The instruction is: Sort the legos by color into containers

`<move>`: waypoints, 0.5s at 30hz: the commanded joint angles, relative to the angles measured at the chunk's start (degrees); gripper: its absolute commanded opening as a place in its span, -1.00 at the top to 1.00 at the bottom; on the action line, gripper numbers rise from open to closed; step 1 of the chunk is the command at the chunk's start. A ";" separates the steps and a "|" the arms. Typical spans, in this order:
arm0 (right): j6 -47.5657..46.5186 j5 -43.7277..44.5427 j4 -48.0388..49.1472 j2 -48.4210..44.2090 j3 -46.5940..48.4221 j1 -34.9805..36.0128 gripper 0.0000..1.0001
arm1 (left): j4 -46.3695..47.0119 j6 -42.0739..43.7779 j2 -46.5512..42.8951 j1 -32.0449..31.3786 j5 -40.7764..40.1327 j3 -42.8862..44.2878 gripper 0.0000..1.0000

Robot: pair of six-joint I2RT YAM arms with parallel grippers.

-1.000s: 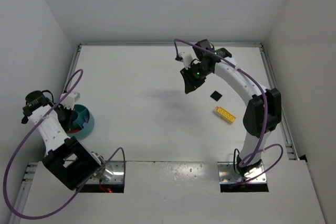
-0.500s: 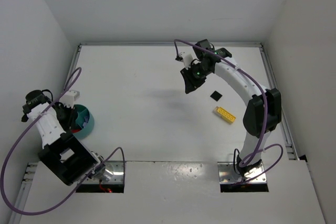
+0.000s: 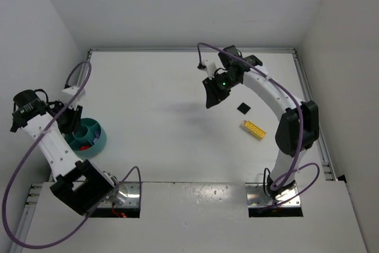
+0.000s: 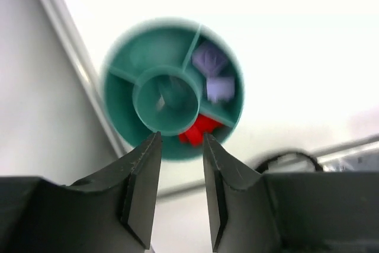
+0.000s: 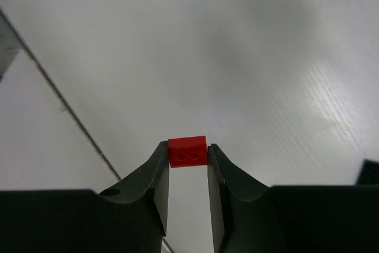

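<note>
1. Step in hand, as judged: carrying. The right gripper [image 5: 188, 158] is closed on one red brick [image 5: 188, 150] and holds it clear of the white table [image 3: 160, 146], over the middle of the far half.
2. The hold is shallow. The brick sits at the very tips of the fingers, level, with two round marks on the face towards the wrist camera.
3. The left gripper [image 4: 181, 140] hangs directly above the teal bowl [image 4: 155, 44] at the left edge of the table. Its jaws are partly apart with nothing between them.
4. The bowl is round, with a raised centre hub and wedge-shaped compartments. One wedge holds lavender pieces [image 4: 214, 75]. The neighbouring wedge holds red legos [image 4: 198, 130], and the others look bare.
5. Left on the table: a long yellow brick [image 3: 253, 129] near the right arm, and just beyond it a small dark square piece [image 3: 243, 108], too small to identify.
6. Next move, as judged: the red brick has to cross the table to the bowl and drop into the red wedge, not the lavender one.
7. The left gripper probably needs to meet the right one and take the brick first. The tip-only pinch argues for a gentle carry.
</note>
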 commanded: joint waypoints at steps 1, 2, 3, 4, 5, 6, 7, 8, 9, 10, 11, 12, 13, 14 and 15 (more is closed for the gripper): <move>1.59 -14.66 0.76 -5.04 -1.49 -0.69 0.93 | -6.50 5.56 -8.40 0.53 16.29 4.74 0.21; 1.59 -17.57 0.76 -5.04 -2.02 -0.69 0.93 | -6.50 8.01 -12.34 -0.42 18.93 4.22 0.21; 1.60 -23.60 0.76 -5.04 -3.24 -0.69 0.93 | -6.50 8.81 -13.86 -1.65 23.13 2.91 0.21; 2.55 -26.18 1.28 -5.56 -4.04 -0.69 0.93 | -6.50 8.82 -15.00 -3.14 25.26 2.37 0.17; 3.26 -28.39 2.59 -5.57 -5.18 -0.69 0.93 | -6.50 8.30 -15.80 -4.72 27.46 2.37 0.08; 5.01 -30.84 3.47 -5.57 -5.19 -0.09 0.93 | -5.72 7.16 -15.80 -7.52 31.57 1.67 0.05; 5.98 -32.17 4.26 -5.57 -5.89 -0.08 0.93 | -4.41 4.54 -15.80 -9.12 33.35 0.88 0.03; 7.12 -34.28 5.32 -5.57 -6.59 -0.08 0.93 | -1.96 0.34 -14.85 -10.70 34.67 0.35 0.03; 10.53 -39.17 8.46 -5.57 -6.60 -0.95 0.93 | 3.72 -9.36 -12.58 -14.02 35.82 -0.61 0.03; 12.39 -41.31 10.23 -5.57 -7.38 -0.96 0.95 | 5.69 -12.85 -11.07 -15.62 38.53 -0.62 0.03; 13.71 -44.46 12.51 -4.78 -7.39 -0.96 0.95 | 6.24 -14.37 -9.40 -17.03 40.38 -0.62 0.03; 16.94 -45.97 14.10 -4.25 -8.08 -1.48 0.95 | 6.24 -15.16 -7.74 -19.92 42.40 -0.62 0.03; 19.50 -47.81 16.20 -4.25 -8.79 -1.49 0.95 | 7.20 -16.30 -5.11 -21.69 45.64 -1.23 0.03; 22.57 -51.66 19.01 -3.73 -10.88 -1.49 0.95 | 9.04 -18.58 -4.21 -23.44 46.63 -1.24 0.03; 26.17 -53.26 22.26 -3.72 -12.21 -1.49 0.95 | 11.66 -21.56 -3.51 -25.20 46.64 -1.93 0.03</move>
